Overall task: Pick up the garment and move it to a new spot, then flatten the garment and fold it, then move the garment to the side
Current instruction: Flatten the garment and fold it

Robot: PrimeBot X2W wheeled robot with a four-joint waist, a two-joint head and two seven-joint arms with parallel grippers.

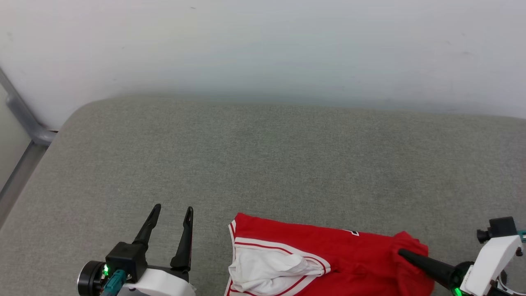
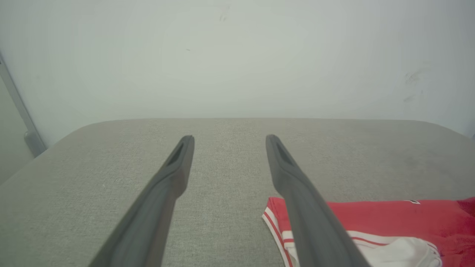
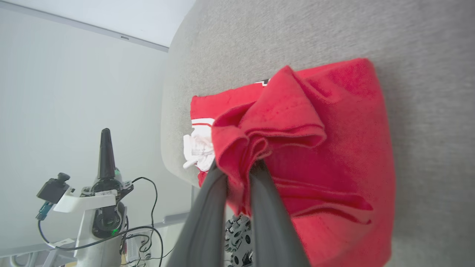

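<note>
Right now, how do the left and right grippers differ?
The left gripper is open, fingers spread; the right gripper is shut. The left gripper holds nothing, over the bare grey surface beside the garment; the right gripper pinches a bunched red fold of it. Both have two long dark fingers.

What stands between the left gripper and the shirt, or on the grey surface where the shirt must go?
Nothing visible. Only bare grey surface lies between the open left gripper and the shirt, and nothing lies on it farther back either. The right gripper is shut on a red fold of the shirt.
</note>
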